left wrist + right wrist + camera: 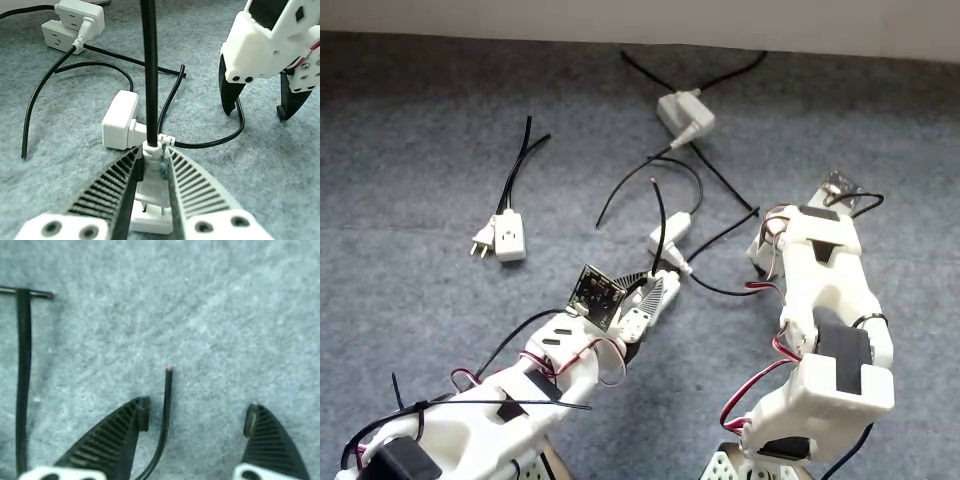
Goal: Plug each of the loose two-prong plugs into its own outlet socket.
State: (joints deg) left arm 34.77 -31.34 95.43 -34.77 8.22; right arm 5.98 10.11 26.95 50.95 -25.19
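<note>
My left gripper is shut on a white two-prong plug whose black cord runs straight away from it. The plug's prongs are bare, close over a white piece deeper between the fingers. In the high view this gripper sits just in front of a white outlet block that has another plug seated in it. My right gripper hangs open over the carpet with a loose cord end between its fingers; it stands to the right of that outlet.
A second outlet with a plug in it lies at the back. A third outlet block with a loose two-prong plug beside it lies at the left. Black cords cross the grey carpet between them.
</note>
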